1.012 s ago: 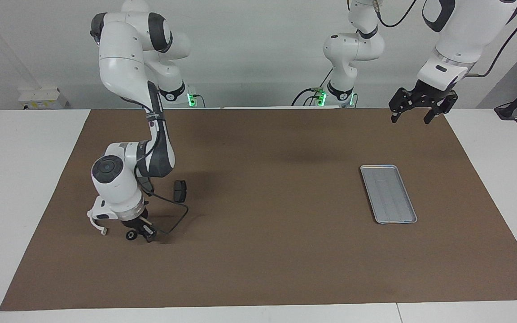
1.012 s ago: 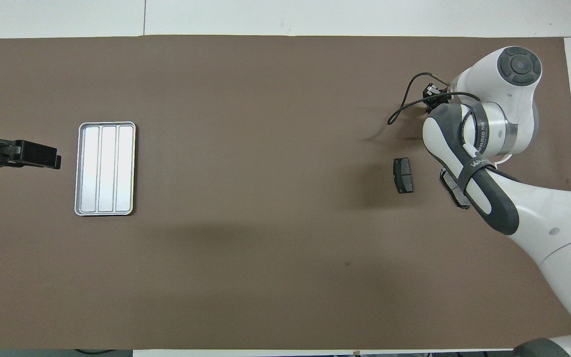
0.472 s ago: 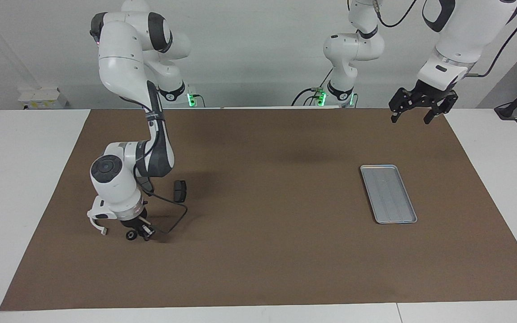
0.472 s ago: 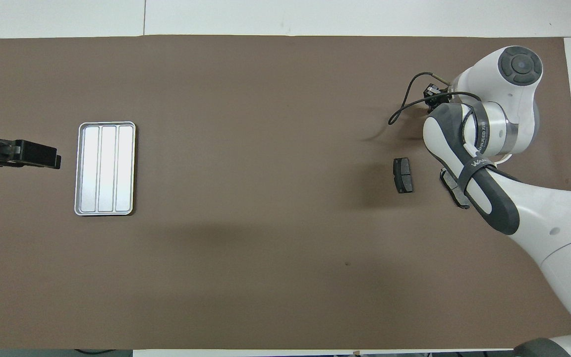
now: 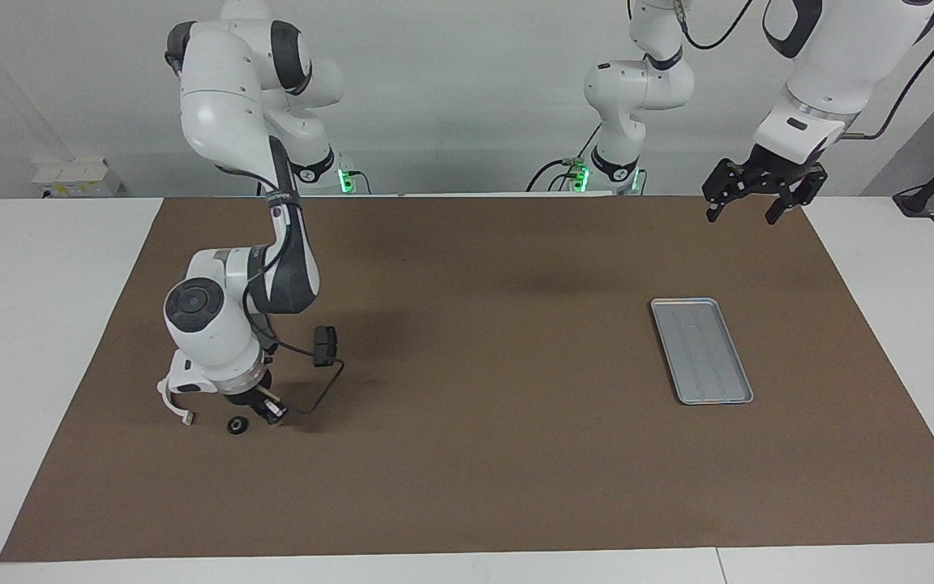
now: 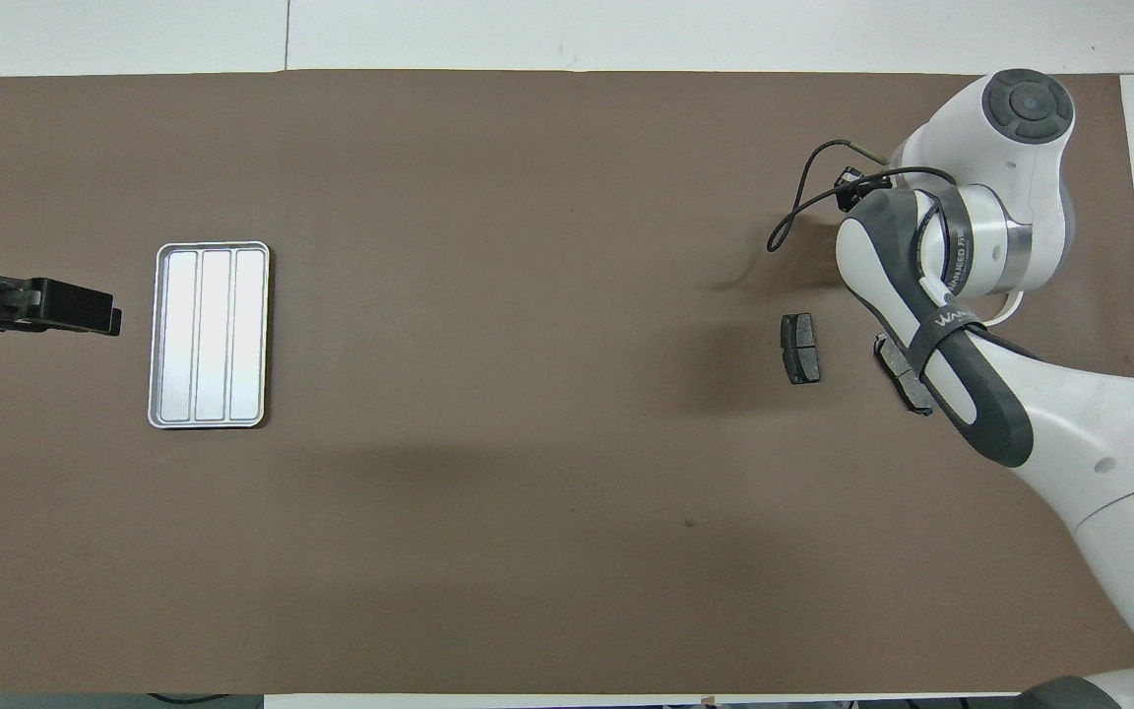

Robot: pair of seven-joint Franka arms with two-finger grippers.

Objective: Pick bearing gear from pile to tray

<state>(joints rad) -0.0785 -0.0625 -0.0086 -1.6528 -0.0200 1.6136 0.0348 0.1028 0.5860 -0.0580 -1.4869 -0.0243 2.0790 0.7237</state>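
Your right end effector [image 5: 271, 412] is closed, low over the pile at the right arm's end of the bench; can't tell if it grips anything. A small black round piece [image 5: 235, 425] lies on the mat just beside it. Your left end effector [image 5: 752, 204] is open, waiting in the air. The tray [image 5: 702, 350] sits near the left arm's end.

The tray [image 6: 211, 335] lies on the brown mat [image 6: 528, 394] toward the left arm's end of the table, short edges parallel to the mat's long edges. The left gripper [image 6: 85, 310] is high above the table. A brake pad [image 6: 800, 348] lies beside the right arm [image 6: 961, 286]; a second pad [image 6: 897, 374] is partly covered.
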